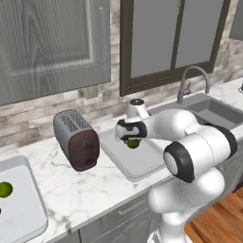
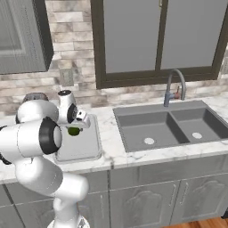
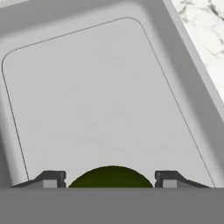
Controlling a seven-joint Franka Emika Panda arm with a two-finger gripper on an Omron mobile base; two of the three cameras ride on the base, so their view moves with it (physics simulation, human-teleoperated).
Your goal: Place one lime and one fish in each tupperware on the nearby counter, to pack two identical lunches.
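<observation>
My gripper [image 1: 133, 141] is shut on a green lime [image 1: 133, 143], which hangs just above a light-grey tupperware [image 1: 137, 163] on the counter [image 1: 90, 190] beside the sink. The hand view looks straight down into this tupperware [image 3: 100, 96], and the lime [image 3: 111, 177] sits between the two fingertips [image 3: 51, 179]. From the right, the lime [image 2: 73, 131] shows under the gripper [image 2: 74, 128], over the tray [image 2: 82, 147]. A second tupperware [image 1: 21, 209] lies at the far left with another lime [image 1: 4, 190] in it. The fish are out of view.
A dark toaster [image 1: 76, 140] stands between the two trays. To the right lies a grey double sink [image 2: 169, 124] with a curved faucet [image 2: 173, 87]. Brick wall, window and cabinets rise behind the counter.
</observation>
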